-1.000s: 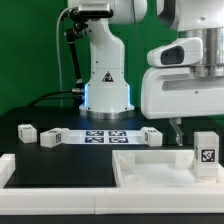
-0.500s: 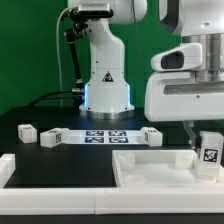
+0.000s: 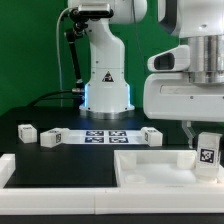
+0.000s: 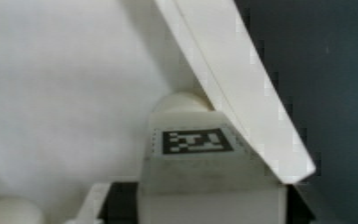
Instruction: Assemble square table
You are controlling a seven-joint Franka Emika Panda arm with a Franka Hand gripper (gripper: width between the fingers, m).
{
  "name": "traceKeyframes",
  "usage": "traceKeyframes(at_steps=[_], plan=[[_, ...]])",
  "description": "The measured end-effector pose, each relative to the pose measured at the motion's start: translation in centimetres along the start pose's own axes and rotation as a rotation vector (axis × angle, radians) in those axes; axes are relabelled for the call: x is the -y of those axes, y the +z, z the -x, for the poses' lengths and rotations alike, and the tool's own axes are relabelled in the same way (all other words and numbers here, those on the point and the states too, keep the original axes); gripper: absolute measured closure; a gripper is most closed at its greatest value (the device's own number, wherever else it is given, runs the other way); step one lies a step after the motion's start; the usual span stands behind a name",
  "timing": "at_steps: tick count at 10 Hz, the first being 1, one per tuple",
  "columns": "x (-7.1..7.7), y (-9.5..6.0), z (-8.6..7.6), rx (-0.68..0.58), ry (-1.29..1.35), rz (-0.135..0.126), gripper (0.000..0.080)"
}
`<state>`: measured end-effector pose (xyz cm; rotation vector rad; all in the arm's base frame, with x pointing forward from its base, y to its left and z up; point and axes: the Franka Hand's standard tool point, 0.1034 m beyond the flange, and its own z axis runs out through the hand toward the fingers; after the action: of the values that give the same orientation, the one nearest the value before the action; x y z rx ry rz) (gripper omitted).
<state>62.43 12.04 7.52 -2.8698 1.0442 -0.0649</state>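
1. The tool point(image 3: 204, 138) is clenched on an upright leg point(image 3: 207, 155). One dark finger point(image 3: 188, 132) shows just beside the leg, on the exterior view's left.
2. The held leg stands over the end of the tabletop point(image 3: 150, 168) on the exterior view's right. Its tag faces the wrist camera, next to the raised rim.
3. Three loose legs point(image 3: 150, 137) lie on the black counter point(image 3: 90, 152), on either side of the marker board point(image 3: 105, 135).
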Motion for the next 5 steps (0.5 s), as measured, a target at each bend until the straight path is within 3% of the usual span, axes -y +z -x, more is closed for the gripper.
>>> traceKeyframes(at_steps=[1,3,4,5], plan=[[0.02,0.02,-0.18,0.002,0.177,-0.015,0.0503],[-0.39,0.10,-0.62,0.002,0.536,-0.115,0.0504],[-0.71,0.10,-0.60,0.008,0.636,-0.150,0.0504],[-0.83,0.09,-0.70,0.025,0.688,-0.163,0.0504]])
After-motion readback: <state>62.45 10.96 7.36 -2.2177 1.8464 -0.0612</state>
